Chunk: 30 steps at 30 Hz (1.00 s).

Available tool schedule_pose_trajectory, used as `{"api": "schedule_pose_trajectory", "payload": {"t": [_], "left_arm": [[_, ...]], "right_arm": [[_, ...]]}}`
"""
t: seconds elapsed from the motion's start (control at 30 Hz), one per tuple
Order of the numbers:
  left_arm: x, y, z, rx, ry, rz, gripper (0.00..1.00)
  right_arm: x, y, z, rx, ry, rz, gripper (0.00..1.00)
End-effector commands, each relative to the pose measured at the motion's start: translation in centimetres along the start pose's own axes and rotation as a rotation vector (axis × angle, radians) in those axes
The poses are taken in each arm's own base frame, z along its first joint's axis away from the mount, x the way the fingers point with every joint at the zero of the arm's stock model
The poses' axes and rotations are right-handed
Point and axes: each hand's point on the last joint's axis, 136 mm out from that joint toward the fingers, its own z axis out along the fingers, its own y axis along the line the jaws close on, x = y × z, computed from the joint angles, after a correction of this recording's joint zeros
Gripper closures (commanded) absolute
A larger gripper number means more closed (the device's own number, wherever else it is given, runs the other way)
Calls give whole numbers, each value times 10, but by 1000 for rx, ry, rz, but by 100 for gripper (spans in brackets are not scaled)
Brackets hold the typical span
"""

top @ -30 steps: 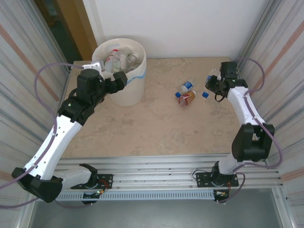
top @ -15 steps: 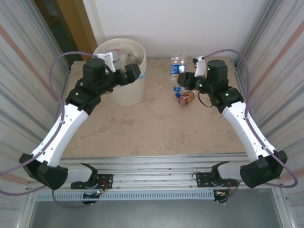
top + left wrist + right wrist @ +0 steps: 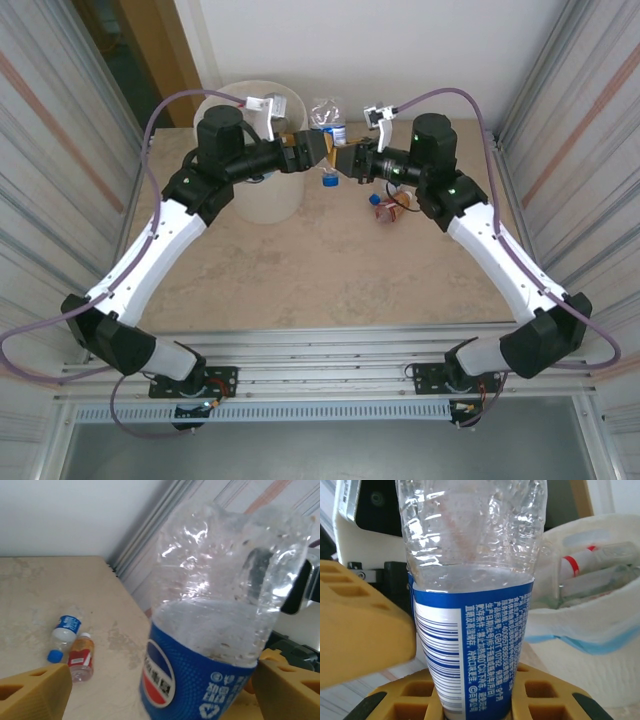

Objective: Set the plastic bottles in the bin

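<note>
Both arms rise from their bases and bend inward, their grippers meeting nose to nose just right of the bin point(image 3: 262, 205). The left arm crosses the bin's near side with its wrist level. The left gripper point(image 3: 312, 150) points right, its yellow fingers point(image 3: 32, 692) spread either side of a plastic bottle point(image 3: 325, 112). The right gripper point(image 3: 342, 160) points left, toward the bin, clamped on that bottle.

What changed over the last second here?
The right end effector carried the blue-labelled bottle left toward the bin; the left end effector swung right from the bin and now straddles the bottle, open. The two bottles on the table and the bin stayed put.
</note>
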Motion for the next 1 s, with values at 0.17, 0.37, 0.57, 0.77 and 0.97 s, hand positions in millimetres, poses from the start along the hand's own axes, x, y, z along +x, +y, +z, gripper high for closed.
{"api": "schedule_pose_trajectory", "payload": {"t": [0.17,0.37,0.57,0.77,0.97], "left_arm": [[-22,-26,-1,96,-65,18,45],[-28,-22,2,83,-89,16,70],[-49,-10,-1,-26,-139,82,75],[-83,32,-12,-337,-167,198,76],[-108,91,-11,-534,-141,182,76]], "right_arm": [[-16,30,7,-110,-31,-39,78],[-17,29,5,-92,-37,-46,70],[-10,15,-4,21,-23,-53,30],[0,-23,-38,304,-27,-30,5],[18,-52,-81,525,-38,19,2]]}}
